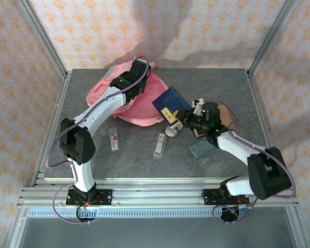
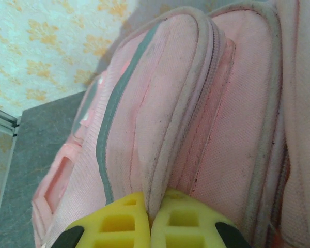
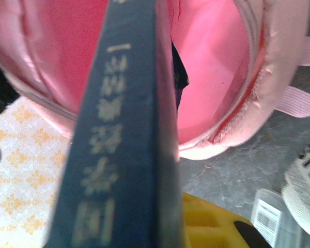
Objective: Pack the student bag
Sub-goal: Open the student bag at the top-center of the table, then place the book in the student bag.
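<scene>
the student bag (image 1: pixel 140 109) is lying near the far edge of the bench (image 1: pixel 144 165), left of centre, with its mouth gaping toward the right side. the left gripper (image 2: pixel 150 223) is clenching a raised seam of the pink fabric between its yellow fingers (image 2: pixel 116 225), at the bag's far side. the right gripper (image 1: pixel 182 123) is grasping a dark blue book (image 3: pixel 124 129), holding it on edge with its far end at the pink-lined opening. a clear case (image 1: pixel 113 139), a second clear case (image 1: pixel 159 145) and a grey block (image 1: pixel 201 149) are lying nearer the front edge, apart from the bag.
</scene>
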